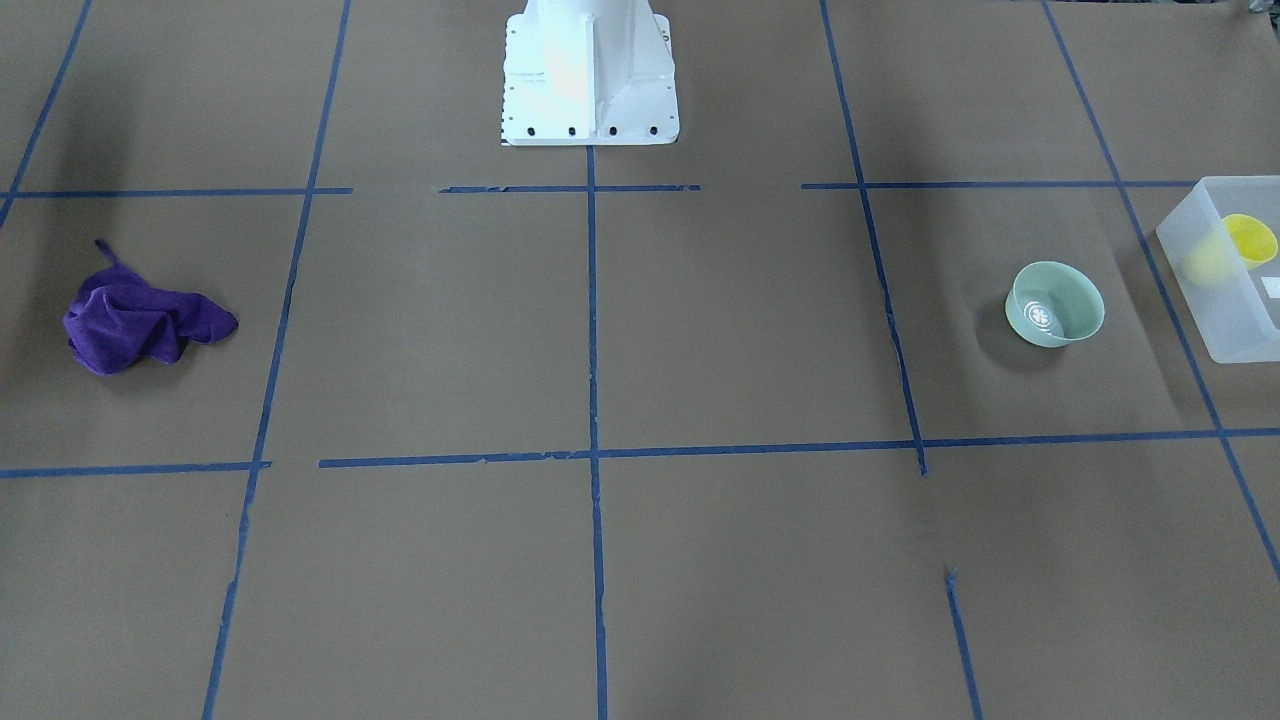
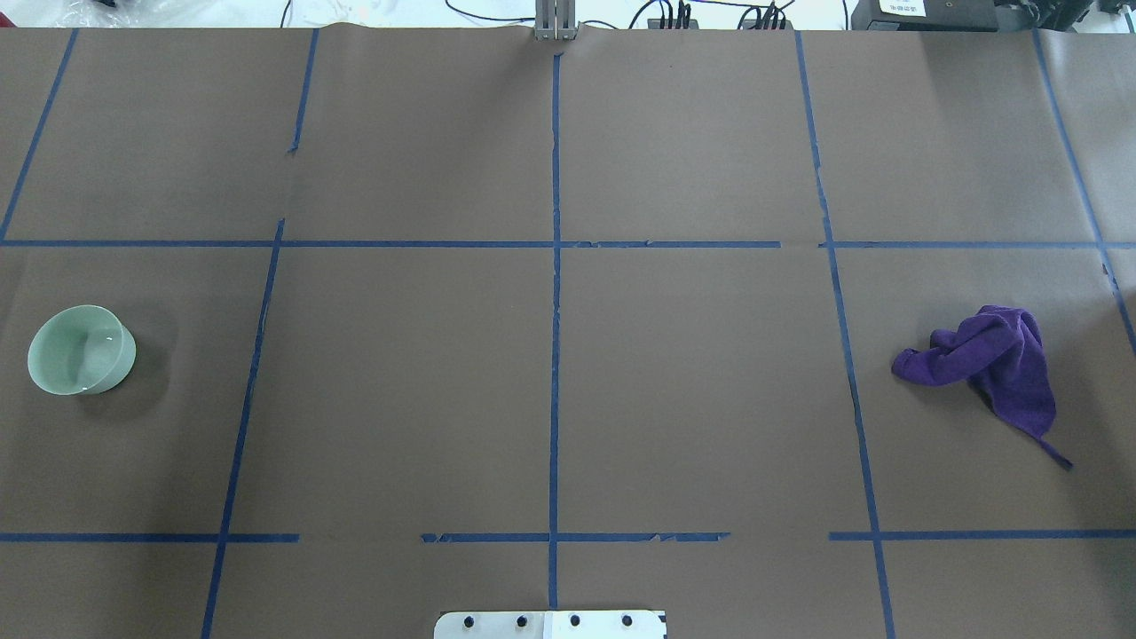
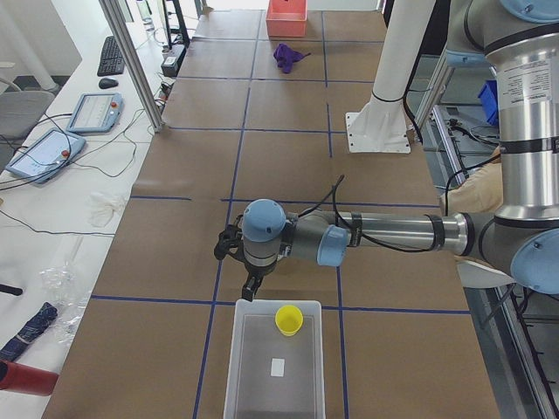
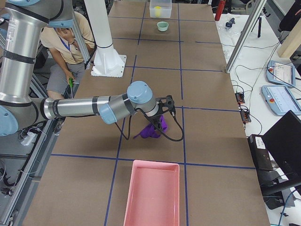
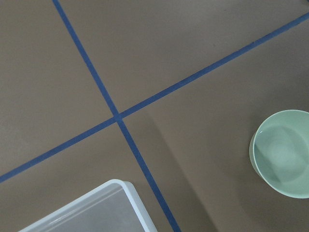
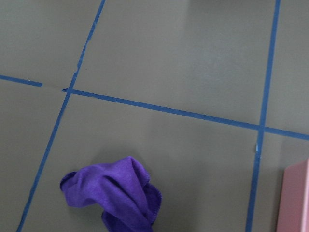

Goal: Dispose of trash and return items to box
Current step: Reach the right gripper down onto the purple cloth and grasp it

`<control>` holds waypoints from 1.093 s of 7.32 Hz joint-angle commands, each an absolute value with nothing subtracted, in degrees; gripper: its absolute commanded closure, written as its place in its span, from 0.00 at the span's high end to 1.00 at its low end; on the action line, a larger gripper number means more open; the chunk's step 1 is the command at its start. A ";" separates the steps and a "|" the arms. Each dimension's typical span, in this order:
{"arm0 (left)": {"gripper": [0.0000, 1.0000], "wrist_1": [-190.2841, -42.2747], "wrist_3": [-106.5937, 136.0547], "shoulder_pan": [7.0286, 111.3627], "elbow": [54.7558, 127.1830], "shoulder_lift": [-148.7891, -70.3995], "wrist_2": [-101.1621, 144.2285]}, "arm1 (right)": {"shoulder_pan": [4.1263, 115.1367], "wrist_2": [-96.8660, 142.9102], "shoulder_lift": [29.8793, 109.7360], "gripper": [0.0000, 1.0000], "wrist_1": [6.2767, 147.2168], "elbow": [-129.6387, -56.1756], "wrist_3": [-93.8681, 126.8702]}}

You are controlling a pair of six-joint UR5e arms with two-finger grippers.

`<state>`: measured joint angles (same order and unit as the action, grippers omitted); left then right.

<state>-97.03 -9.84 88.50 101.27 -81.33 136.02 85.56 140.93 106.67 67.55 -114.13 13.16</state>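
The mint-green bowl (image 1: 1055, 303) stands upright on the brown table, beside the frosted box (image 1: 1215, 300). It also shows in the overhead view (image 2: 82, 349) and the left wrist view (image 5: 285, 159). The pale-yellow cup (image 1: 1250, 240) lies inside the box (image 3: 236, 358), also seen from the left side (image 3: 289, 319). My left gripper (image 3: 251, 285) hangs over the table just beyond the box's far rim; I cannot tell if it is open. My right gripper (image 4: 156, 123) hangs over a crumpled purple cloth (image 4: 151, 132); I cannot tell its state.
The purple cloth (image 1: 140, 320) lies on my right side of the table (image 2: 994, 359) and shows in the right wrist view (image 6: 116, 198). A pink tray (image 4: 153, 193) sits at the table's right end. The white robot base (image 1: 590, 80) stands at the table's edge. A person sits behind the robot.
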 commanded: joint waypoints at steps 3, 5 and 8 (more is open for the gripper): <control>1.00 -92.20 -9.84 88.95 102.74 -83.05 131.31 | 61.67 122.85 108.11 1.00 54.63 -115.33 38.61; 1.00 -92.28 -9.84 88.95 102.66 -83.58 131.31 | 57.14 116.56 105.22 1.00 53.26 -110.16 39.72; 1.00 -92.29 -9.84 88.95 102.48 -84.11 131.66 | 52.05 112.52 102.67 1.00 53.00 -107.76 39.73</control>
<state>-92.28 -9.84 88.95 102.64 -83.73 131.58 54.47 114.57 103.87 53.10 -108.66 39.66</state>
